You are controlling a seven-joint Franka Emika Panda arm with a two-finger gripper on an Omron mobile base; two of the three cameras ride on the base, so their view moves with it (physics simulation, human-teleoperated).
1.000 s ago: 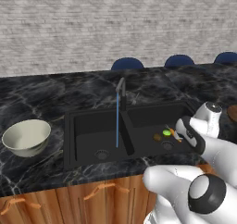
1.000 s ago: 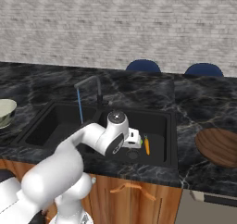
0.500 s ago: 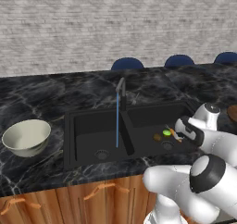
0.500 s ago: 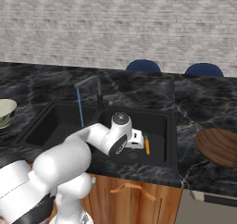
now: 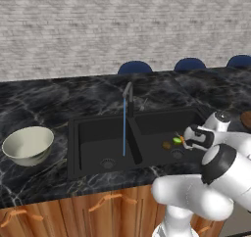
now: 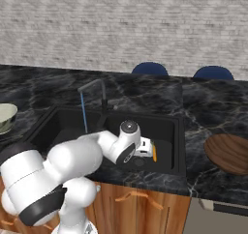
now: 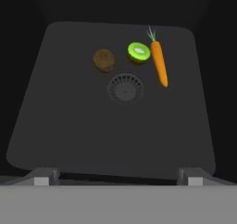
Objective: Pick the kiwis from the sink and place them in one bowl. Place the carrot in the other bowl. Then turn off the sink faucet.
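Pincer [image 7: 118,179] spread wide and empty over the sink [image 7: 69,126] basin — best lowered straight onto the brown kiwi [image 7: 103,60] at eleven o'clock of the drain [image 7: 125,88], clear of green kiwi [image 7: 139,52] and carrot [image 7: 159,63].

Kiwis [image 7: 121,56] and carrot [image 7: 159,63] together beside drain [image 7: 125,87] in sink [image 7: 69,126].

Black marble counter [image 5: 44,101] w/ double-basin sink [image 5: 88,138] set in. Off-white bowl [image 5: 28,145] on counter left of sink; brown bowl [image 6: 228,152] right of sink. Sink's right basin: brown kiwi [image 7: 103,60], green kiwi [image 7: 139,52], carrot [image 7: 159,64], near drain [image 7: 125,87].
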